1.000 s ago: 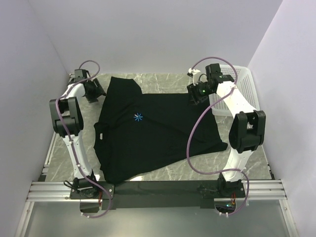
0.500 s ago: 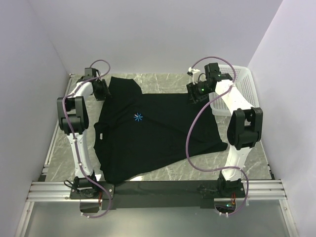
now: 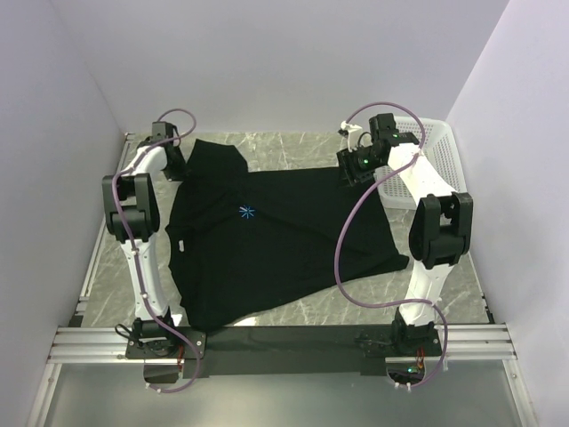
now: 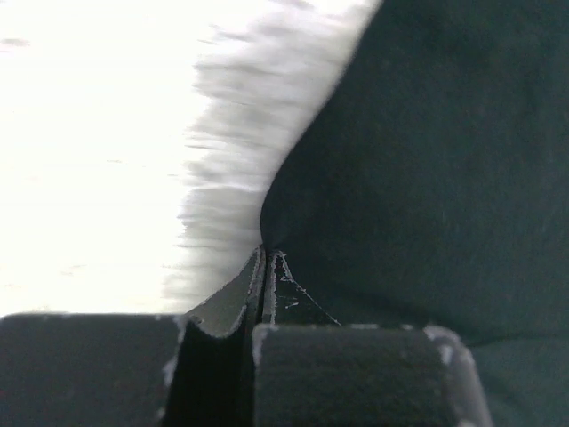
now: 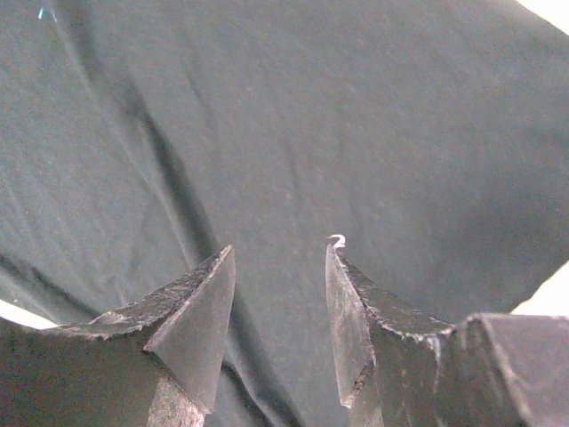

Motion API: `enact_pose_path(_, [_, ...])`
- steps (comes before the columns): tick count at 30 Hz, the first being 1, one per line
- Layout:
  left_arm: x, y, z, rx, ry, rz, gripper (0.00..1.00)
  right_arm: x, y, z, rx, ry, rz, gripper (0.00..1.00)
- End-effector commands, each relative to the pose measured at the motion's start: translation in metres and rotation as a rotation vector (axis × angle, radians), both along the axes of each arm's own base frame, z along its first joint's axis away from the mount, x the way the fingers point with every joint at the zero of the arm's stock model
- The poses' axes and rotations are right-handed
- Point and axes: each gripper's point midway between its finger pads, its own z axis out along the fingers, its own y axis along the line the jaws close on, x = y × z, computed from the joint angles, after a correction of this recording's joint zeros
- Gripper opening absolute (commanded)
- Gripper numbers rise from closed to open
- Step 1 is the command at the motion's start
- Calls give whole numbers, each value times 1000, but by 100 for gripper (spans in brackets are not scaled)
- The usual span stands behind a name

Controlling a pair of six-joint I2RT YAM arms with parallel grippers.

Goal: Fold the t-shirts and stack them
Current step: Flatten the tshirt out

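1. Though mostly covered, shows as a grey marbled surface (image 3: 302, 142) along the far edge and at the near corners.
2. Spread over the middle of that surface: one black short-sleeved t-shirt (image 3: 276, 240), open and unfolded, lying slightly crooked with a few long creases. Far-left corner beside the left wrist, far-right part under the right wrist, near hem close to the arm bases.
3. Bolted at the near edge: left arm (image 3: 133, 213), stretched up the left side to the shirt's far-left corner. Beside it the right arm (image 3: 436, 231), bent up the right side with its wrist over the cloth.
4. Standing in the far right corner, just beside the right wrist: a white perforated basket (image 3: 444, 147), partly hidden by that arm.
5. Pressed tight together: left fingers (image 3: 178, 165), seen from the left wrist (image 4: 265, 289) clamped on the very edge of the shirt, the dark cloth running right into their tips, pale blurred surface to the left.
6. Held well apart: right fingers (image 3: 348, 174), seen from the right wrist (image 5: 200, 311) over plain black cloth with nothing between them. The tips do not touch the fabric.
7. Printed on the chest, left of the shirt's middle: a small light-blue starburst logo (image 3: 248, 211).
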Motion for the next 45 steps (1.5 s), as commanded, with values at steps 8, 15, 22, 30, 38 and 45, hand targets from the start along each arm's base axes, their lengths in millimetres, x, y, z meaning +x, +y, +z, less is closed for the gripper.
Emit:
enact_pose_path(8, [20, 67, 11, 63, -26, 91, 0, 33, -8, 5, -50, -70, -50, 53])
enact_pose_path(15, [33, 54, 2, -12, -35, 56, 2, 99, -17, -9, -171, -131, -170, 56])
enact_pose_path(22, [33, 61, 18, -9, -76, 86, 8, 159, -25, -12, -301, -262, -303, 65])
enact_pose_path(30, [33, 58, 30, -78, -112, 103, 9, 181, -19, -34, -348, -288, -332, 68])
enact_pose_path(38, [30, 45, 18, -148, -93, 100, 12, 199, -23, -55, -356, -301, -356, 68])
enact_pose_path(45, [31, 47, 22, -151, -111, 124, 17, 208, -28, -66, -334, -300, -354, 70])
